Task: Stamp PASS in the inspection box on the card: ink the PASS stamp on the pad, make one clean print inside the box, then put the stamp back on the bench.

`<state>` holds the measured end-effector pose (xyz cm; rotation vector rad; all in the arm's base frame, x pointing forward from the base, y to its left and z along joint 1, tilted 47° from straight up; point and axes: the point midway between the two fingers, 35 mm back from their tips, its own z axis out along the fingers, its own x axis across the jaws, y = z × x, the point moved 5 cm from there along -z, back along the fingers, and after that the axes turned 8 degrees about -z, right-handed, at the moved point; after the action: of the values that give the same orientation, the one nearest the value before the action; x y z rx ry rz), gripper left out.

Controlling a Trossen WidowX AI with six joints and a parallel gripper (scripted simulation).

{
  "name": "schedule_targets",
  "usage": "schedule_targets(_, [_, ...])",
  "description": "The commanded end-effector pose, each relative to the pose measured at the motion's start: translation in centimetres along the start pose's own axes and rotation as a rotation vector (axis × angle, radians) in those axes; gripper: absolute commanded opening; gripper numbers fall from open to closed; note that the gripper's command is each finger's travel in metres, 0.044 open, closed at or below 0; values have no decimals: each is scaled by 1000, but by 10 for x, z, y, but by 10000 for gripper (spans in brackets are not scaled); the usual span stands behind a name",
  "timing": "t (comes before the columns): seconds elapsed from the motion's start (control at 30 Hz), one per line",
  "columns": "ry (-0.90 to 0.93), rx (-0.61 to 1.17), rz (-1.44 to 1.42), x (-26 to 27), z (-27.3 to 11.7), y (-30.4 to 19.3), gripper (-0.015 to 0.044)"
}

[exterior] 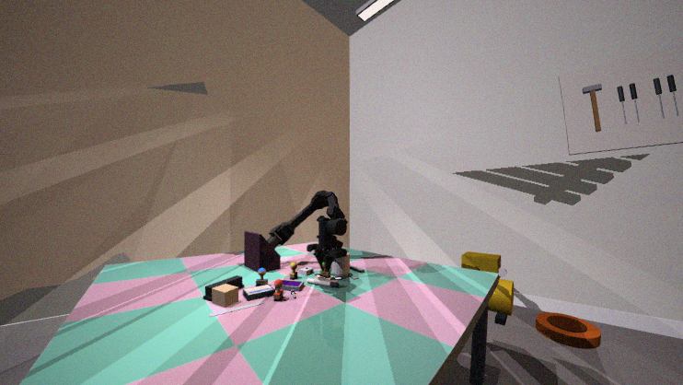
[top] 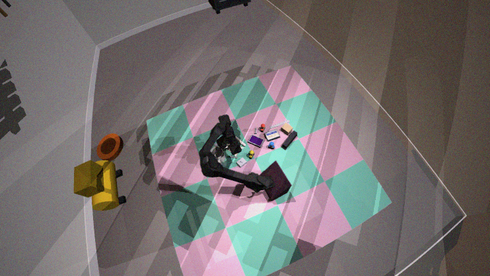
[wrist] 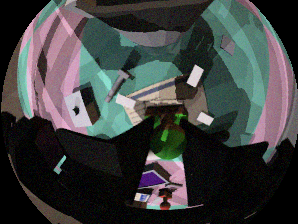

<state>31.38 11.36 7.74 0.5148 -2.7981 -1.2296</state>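
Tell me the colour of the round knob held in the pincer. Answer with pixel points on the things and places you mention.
The knob [wrist: 169, 144] is green, showing best in the wrist view.

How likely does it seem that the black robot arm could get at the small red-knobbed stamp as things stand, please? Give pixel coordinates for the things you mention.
Probably not yet: the black tool [top: 236, 152] [wrist: 166, 121] is shut on a green-knobbed stamp [wrist: 169, 145] [exterior: 324, 268]. Otherwise, nothing seems to cover the red-knobbed stamp [top: 262, 127] [exterior: 278, 289].

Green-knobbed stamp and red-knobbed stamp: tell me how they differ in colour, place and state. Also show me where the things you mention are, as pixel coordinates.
The green-knobbed stamp [exterior: 324, 265] [wrist: 169, 144] has a green knob; the red-knobbed stamp [top: 262, 126] [exterior: 278, 289] [wrist: 165, 200] has a red one. The green-knobbed stamp is gripped in the pincer [wrist: 169, 131] over the card [wrist: 162, 91]; the red-knobbed stamp stands ungripped on the checkered tabletop [top: 356, 202] [exterior: 382, 330]. Both have rounded knobs.
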Motion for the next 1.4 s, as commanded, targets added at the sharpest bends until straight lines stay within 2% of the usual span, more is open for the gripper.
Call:
schedule_targets(0.0, [2, -5, 6, 1, 4, 0, 0])
schedule_targets(1.37, [1, -6, 4, 2, 12, 0, 0])
